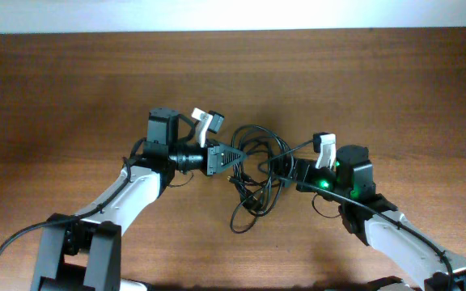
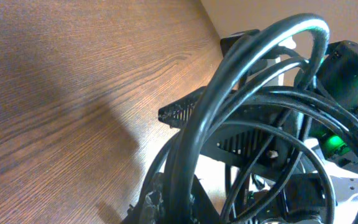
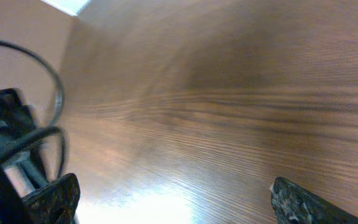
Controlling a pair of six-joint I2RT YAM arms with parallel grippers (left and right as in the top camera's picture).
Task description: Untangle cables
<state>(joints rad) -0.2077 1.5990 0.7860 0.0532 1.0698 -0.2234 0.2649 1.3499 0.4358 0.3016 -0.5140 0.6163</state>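
The cables [image 1: 257, 174] hang as one tangled black bundle of loops over the middle of the table. My left gripper [image 1: 235, 156] reaches in from the left and is shut on a cable at the bundle's left side. In the left wrist view the gripper [image 2: 182, 202] holds a cable [image 2: 241, 74] that arches up and to the right, with more loops behind it. My right gripper [image 1: 285, 171] sits at the bundle's right edge. In the right wrist view it [image 3: 173, 202] is wide open with only table between its fingers, and cable loops [image 3: 58, 93] lie to its left.
The wooden table [image 1: 71, 89] runs to a pale wall edge at the back. The right arm's body with a green light [image 2: 347, 68] shows close behind the loops in the left wrist view. The arms' own thicker wires trail at the front left [image 1: 6, 242] and front right.
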